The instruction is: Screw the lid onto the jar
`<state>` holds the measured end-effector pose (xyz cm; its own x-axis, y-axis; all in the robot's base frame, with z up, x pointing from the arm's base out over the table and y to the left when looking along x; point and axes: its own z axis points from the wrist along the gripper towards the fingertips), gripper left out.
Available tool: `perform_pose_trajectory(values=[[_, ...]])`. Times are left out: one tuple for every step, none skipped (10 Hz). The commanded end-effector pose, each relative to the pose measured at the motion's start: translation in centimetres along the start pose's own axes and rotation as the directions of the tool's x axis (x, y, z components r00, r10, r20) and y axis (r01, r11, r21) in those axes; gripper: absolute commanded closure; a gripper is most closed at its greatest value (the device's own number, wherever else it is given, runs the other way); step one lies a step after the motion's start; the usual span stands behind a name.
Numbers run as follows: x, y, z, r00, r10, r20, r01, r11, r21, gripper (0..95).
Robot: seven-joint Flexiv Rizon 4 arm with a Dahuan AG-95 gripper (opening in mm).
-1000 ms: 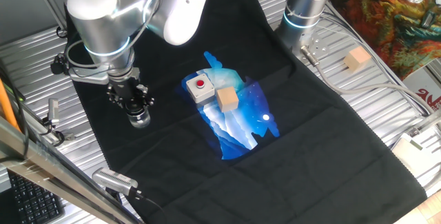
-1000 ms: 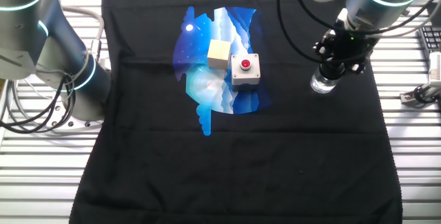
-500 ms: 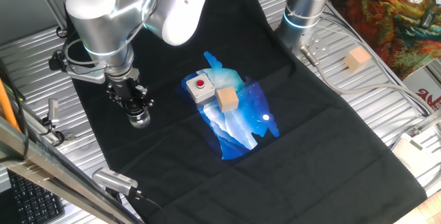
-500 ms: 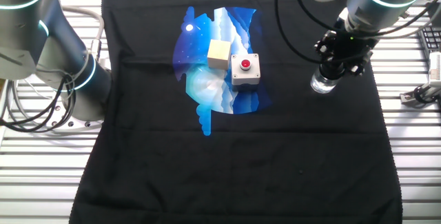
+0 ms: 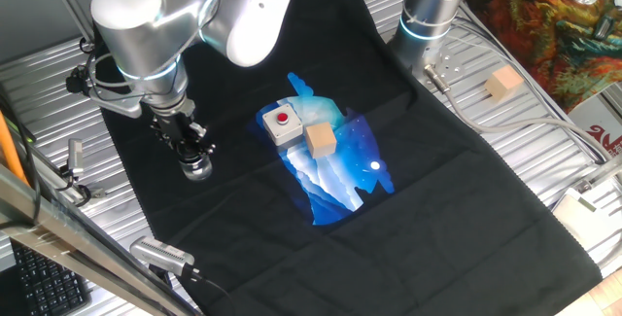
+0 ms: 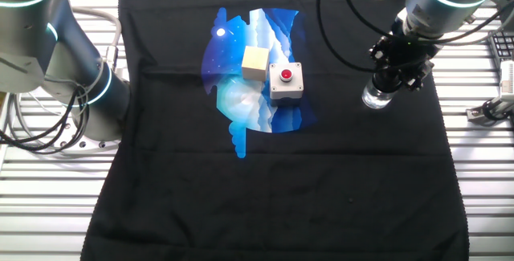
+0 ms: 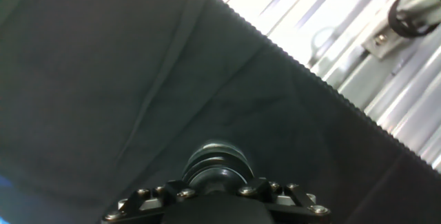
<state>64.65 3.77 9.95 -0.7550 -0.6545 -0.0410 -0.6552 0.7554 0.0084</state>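
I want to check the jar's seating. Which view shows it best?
The other fixed view: the jar shows clear glass below the gripper. One fixed view shows it smaller; the hand view shows only a dark round top.

Only part of some red lettering shows on a white sheet (image 5: 607,141), too cut off to read.

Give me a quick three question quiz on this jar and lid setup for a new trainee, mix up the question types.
1. True or false: the gripper sits directly over the jar.
2. The grey box has a button of which colour? A) green B) red C) yellow
3. Fill in: the wooden cube beside the grey box rests on the ___ printed patch of the black cloth.

Key: 1 true; 2 B; 3 blue.
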Motion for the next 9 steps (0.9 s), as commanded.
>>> perform_pose_trajectory(values=[[0.03,0.01,0.02,0.998,0.061,-0.001,-0.061,0.998,0.003,95.0],[0.03,0.01,0.02,0.996,0.094,-0.003,-0.094,0.996,0.002,95.0],[0.04,0.01,0.02,0.993,0.120,-0.003,-0.120,0.993,0.001,95.0],[0.05,0.00,0.01,0.989,0.148,-0.005,-0.148,0.989,0.000,95.0],[0.05,0.00,0.01,0.985,0.173,-0.005,-0.173,0.985,-0.003,95.0],[0.06,-0.01,0.01,0.979,0.206,-0.005,-0.206,0.979,-0.005,95.0],[0.09,-0.02,-0.01,0.974,0.228,-0.006,-0.228,0.974,-0.003,95.0],[0.15,-0.07,-0.06,0.967,0.254,-0.007,-0.254,0.967,-0.001,95.0],[0.18,-0.08,-0.08,0.963,0.268,-0.008,-0.268,0.963,-0.001,95.0]])
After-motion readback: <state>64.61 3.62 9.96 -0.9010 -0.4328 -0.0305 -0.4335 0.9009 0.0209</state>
